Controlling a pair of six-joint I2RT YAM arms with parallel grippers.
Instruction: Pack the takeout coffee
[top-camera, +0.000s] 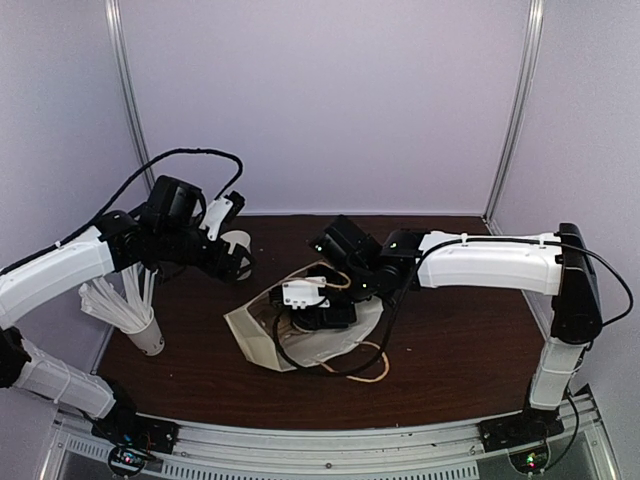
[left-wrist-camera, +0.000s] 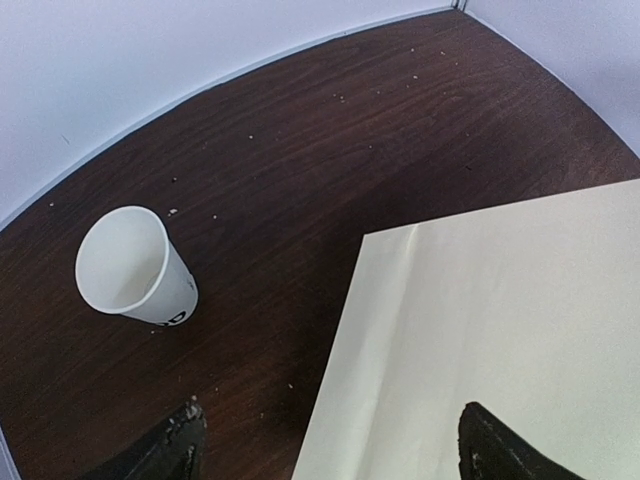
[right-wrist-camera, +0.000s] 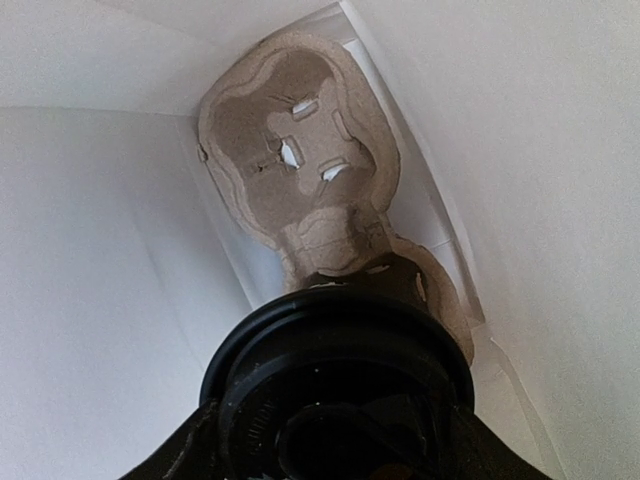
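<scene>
Inside the bag (right-wrist-camera: 100, 250): cup carrier (right-wrist-camera: 290, 150), lidded coffee (right-wrist-camera: 340, 370)

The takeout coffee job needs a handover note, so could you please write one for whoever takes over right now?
Left gripper: open, empty, over the table between a lidless white cup and the paper bag.
Right gripper: inside the bag, closed on the black-lidded takeout coffee.
Done: coffee in the bag, at the pulp carrier.
Left: confirm it sits in a carrier well, release, withdraw.
</scene>
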